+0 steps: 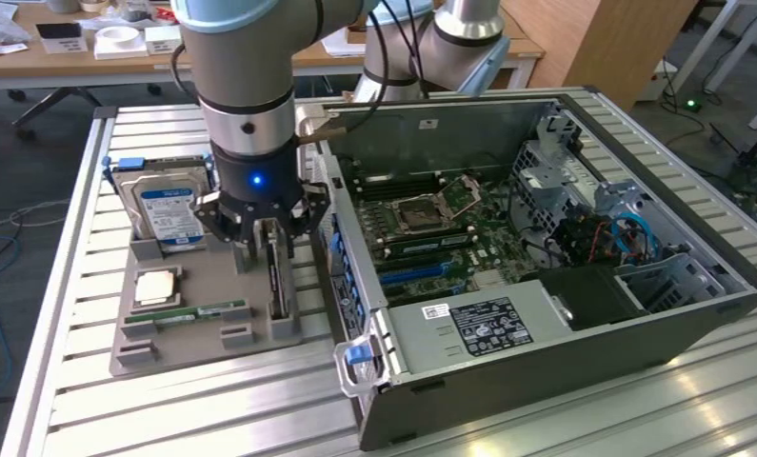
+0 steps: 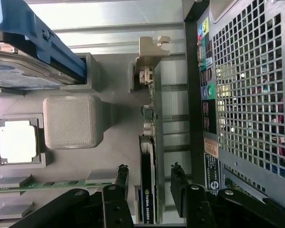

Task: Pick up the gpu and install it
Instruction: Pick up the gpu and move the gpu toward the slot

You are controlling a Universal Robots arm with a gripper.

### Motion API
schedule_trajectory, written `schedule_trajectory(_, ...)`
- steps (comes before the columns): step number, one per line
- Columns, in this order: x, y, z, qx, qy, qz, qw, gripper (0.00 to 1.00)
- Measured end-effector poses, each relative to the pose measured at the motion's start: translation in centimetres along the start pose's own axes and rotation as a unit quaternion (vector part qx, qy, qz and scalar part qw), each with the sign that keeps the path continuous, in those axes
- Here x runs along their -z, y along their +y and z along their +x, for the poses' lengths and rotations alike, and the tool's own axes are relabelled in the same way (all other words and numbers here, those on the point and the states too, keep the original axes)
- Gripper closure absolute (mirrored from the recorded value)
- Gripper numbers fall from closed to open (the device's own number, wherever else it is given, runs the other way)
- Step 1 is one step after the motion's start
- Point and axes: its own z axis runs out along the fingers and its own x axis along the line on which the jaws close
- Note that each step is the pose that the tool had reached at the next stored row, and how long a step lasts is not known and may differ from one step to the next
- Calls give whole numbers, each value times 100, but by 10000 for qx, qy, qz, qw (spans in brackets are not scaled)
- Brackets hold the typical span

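The gpu (image 1: 278, 286) stands on its edge in a slot of the grey holder tray (image 1: 188, 345), next to the computer case. In the wrist view the gpu (image 2: 150, 137) is a thin dark-and-green card with its silver bracket (image 2: 149, 50) at the far end. My gripper (image 1: 272, 246) hangs straight down over the card. It is open, with one fingertip on each side of the card (image 2: 149, 176). A small gap shows between each of the fingertips (image 2: 122, 176) and the card's faces.
The tray also holds a hard drive with a blue label (image 1: 169, 205), a CPU (image 1: 157, 284) and a narrow RAM stick (image 1: 203, 311). The open computer case (image 1: 683, 314) lies to the exterior view's right with its motherboard (image 1: 429, 224) exposed. Its perforated rear panel (image 2: 249, 95) is close beside the gripper.
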Motion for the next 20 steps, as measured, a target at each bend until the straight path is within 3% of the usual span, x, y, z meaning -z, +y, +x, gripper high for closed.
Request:
schedule_trajectory(10,-160,-8,4,0,-1,0,10000,51)
schedule_trajectory(20,-217,-9,5,1,-2,-2,10000,51)
